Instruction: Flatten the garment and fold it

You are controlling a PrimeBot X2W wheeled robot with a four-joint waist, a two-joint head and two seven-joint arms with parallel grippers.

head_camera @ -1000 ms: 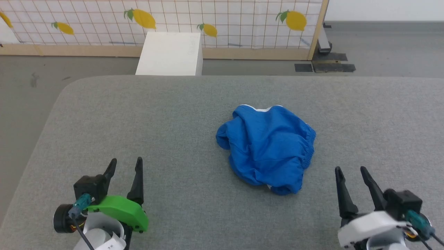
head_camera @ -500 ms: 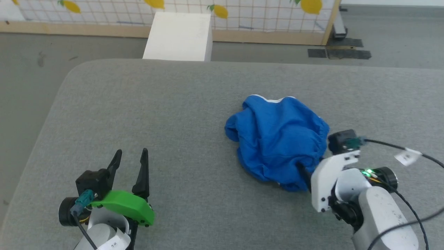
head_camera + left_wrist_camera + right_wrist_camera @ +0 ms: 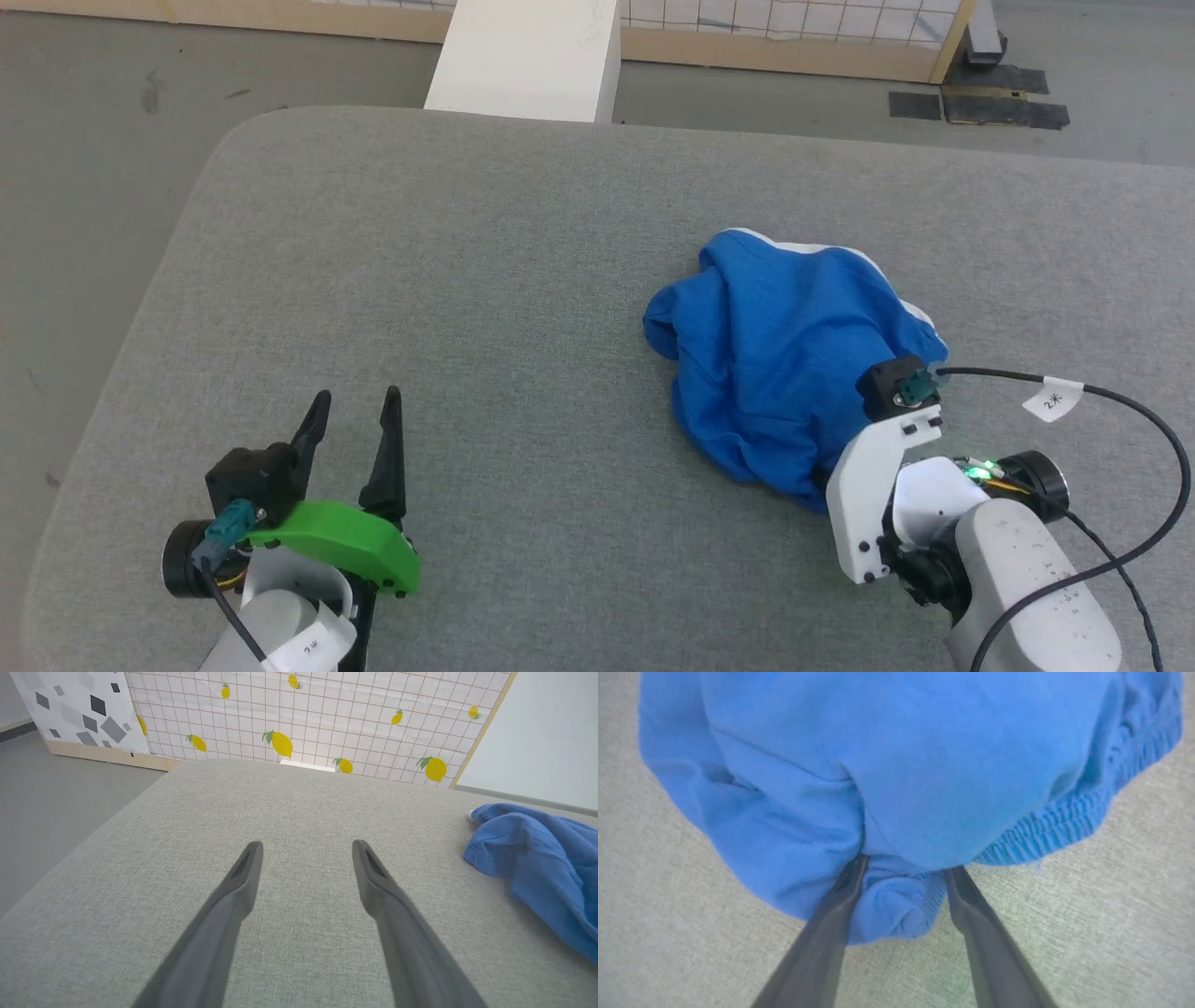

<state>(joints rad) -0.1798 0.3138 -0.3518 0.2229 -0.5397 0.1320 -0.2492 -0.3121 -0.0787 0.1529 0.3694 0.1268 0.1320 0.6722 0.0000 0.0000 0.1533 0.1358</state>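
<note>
On the grey padded counter (image 3: 467, 280) the garment (image 3: 784, 345) lies in a rumpled blue heap on the right side, about midway between the near and far edges, with white trim (image 3: 803, 247) showing along its far rim. My right pincer (image 3: 903, 868) comes at the heap from its near right. The two dark fingers (image 3: 822, 942) are spread, with their tips slipped under the cloth and a small roll of blue hem between them, and I am closing them on it. The ribbed elastic waistband (image 3: 1064, 826) curves just to the right of that roll. A black cable (image 3: 1120, 411) with a white tag (image 3: 1052, 401) loops over the counter beside my right wrist, close to the garment's right edge. My left pincer (image 3: 358, 411) rests at the near left, spread and holding nothing, well apart from the garment, with bare grey cloth ahead of it. Past the far edge of the counter a white block (image 3: 527, 56) stands on the grey floor (image 3: 93, 140). Behind it is a wood-framed screen (image 3: 327, 714) printed with a grid and lemons, and dark patches (image 3: 1004, 107) lie on the floor at the far right. A panel (image 3: 70, 709) with grey geometric shapes stands at the far left.
</note>
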